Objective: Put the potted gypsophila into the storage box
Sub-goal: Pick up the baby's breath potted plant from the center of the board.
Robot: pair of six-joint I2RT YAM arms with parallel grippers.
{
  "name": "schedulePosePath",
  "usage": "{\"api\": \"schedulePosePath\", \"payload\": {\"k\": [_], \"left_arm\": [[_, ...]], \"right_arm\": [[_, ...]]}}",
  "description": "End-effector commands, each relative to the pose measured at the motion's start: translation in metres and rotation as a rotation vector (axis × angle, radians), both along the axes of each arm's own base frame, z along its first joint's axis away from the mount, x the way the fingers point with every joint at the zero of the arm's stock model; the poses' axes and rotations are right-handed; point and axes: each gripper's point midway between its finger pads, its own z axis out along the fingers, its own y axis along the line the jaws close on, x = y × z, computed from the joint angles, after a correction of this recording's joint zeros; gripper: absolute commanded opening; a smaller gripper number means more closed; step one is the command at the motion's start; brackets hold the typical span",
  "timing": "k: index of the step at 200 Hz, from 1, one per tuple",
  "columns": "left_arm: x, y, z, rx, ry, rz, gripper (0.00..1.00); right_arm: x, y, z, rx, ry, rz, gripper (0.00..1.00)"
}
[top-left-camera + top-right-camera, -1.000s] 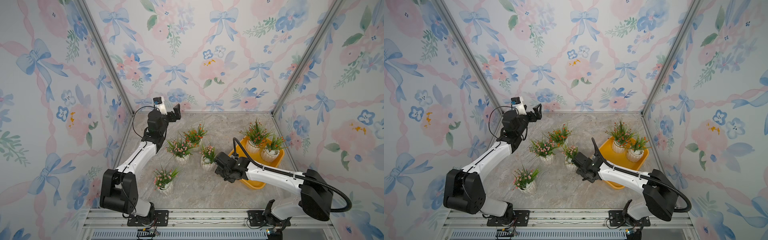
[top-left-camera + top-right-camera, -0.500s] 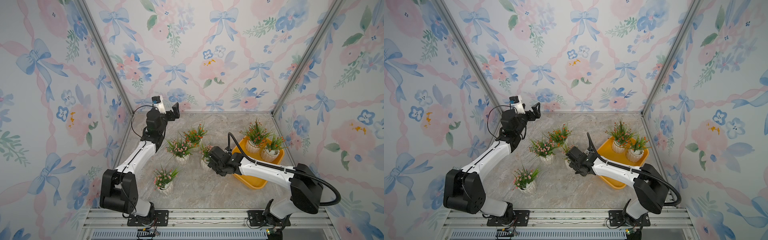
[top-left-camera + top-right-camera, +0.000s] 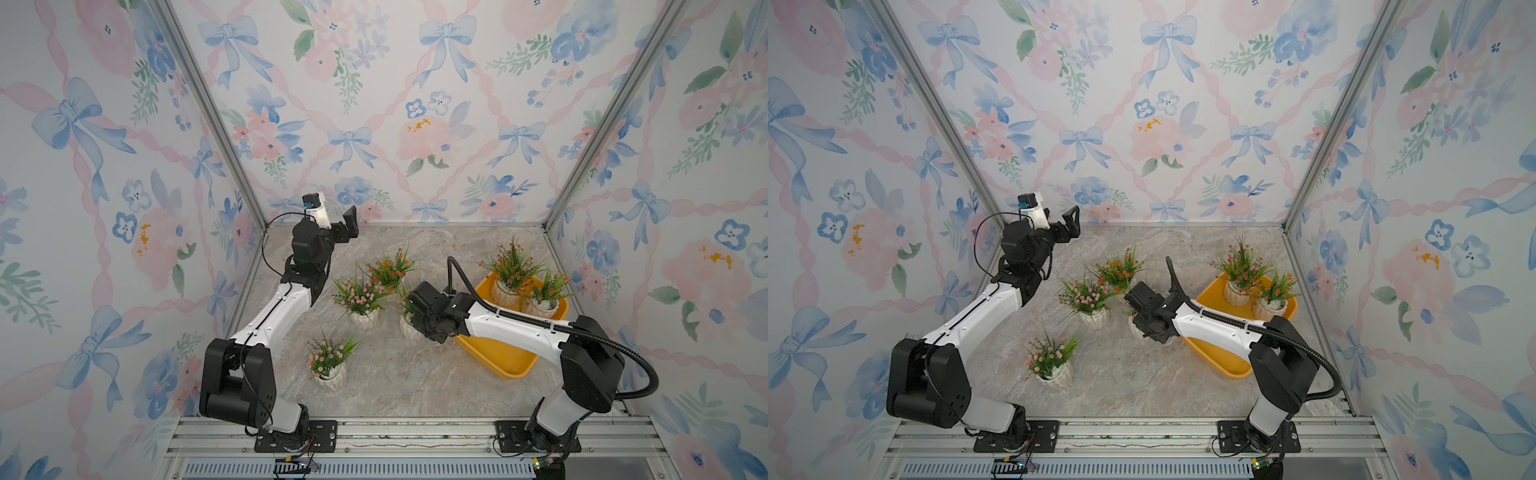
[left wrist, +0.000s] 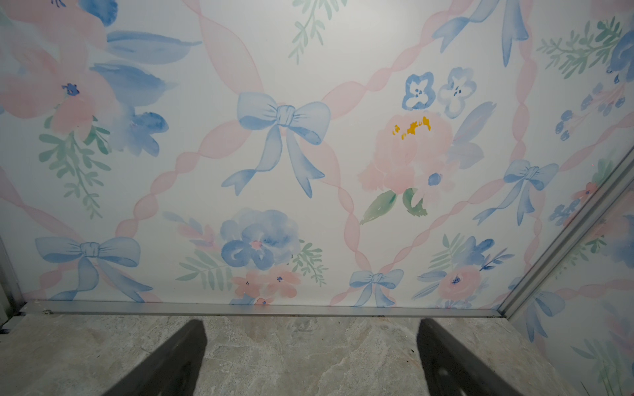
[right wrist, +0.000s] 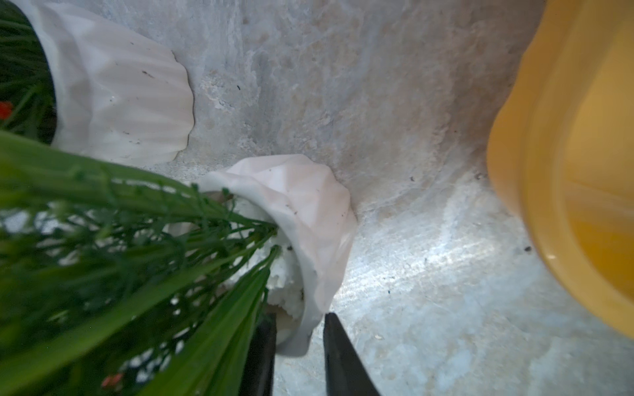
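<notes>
Right tool (image 5: 299, 315) closed down on the rim of one potted gypsophila (image 5: 308, 205), one finger inside the white pot, one outside. That pot stands on the table (image 3: 415, 395) just beside the storage box (image 3: 509, 365), mostly hidden under the wrist in both top views. Two orange-red plants (image 3: 513, 268) stand in the box's far end and three more pots (image 3: 359, 297) on the table; Left tool (image 4: 310, 322) wide open, empty, raised near the back wall.
</notes>
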Motion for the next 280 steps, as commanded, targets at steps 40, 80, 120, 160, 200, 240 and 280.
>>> {"api": "schedulePosePath", "payload": {"k": [40,80,120,160,200,240,280], "left_arm": [[-0.007,0.008,0.011,-0.01,-0.038,0.018,0.98],[-0.008,0.011,0.012,0.014,-0.046,0.035,0.98],[-0.009,0.016,0.013,0.016,-0.047,0.046,0.98],[-0.009,0.017,0.012,0.016,-0.047,0.049,0.98],[-0.008,0.017,0.012,0.009,-0.044,0.044,0.98],[-0.007,0.016,0.016,0.011,-0.052,0.04,0.98],[-0.005,0.005,0.021,0.01,-0.061,0.022,0.98]], "right_arm": [[-0.003,-0.011,-0.028,-0.07,0.088,-0.005,0.25],[-0.001,-0.009,-0.027,-0.069,0.082,0.003,0.13],[0.002,-0.007,-0.027,-0.055,0.078,0.015,0.02],[0.011,-0.005,-0.009,-0.063,0.047,0.058,0.0],[0.021,-0.033,0.042,-0.115,-0.037,0.077,0.0],[0.022,-0.102,0.092,-0.14,-0.113,-0.013,0.0],[0.011,-0.184,0.122,-0.122,-0.183,-0.167,0.0]]}}
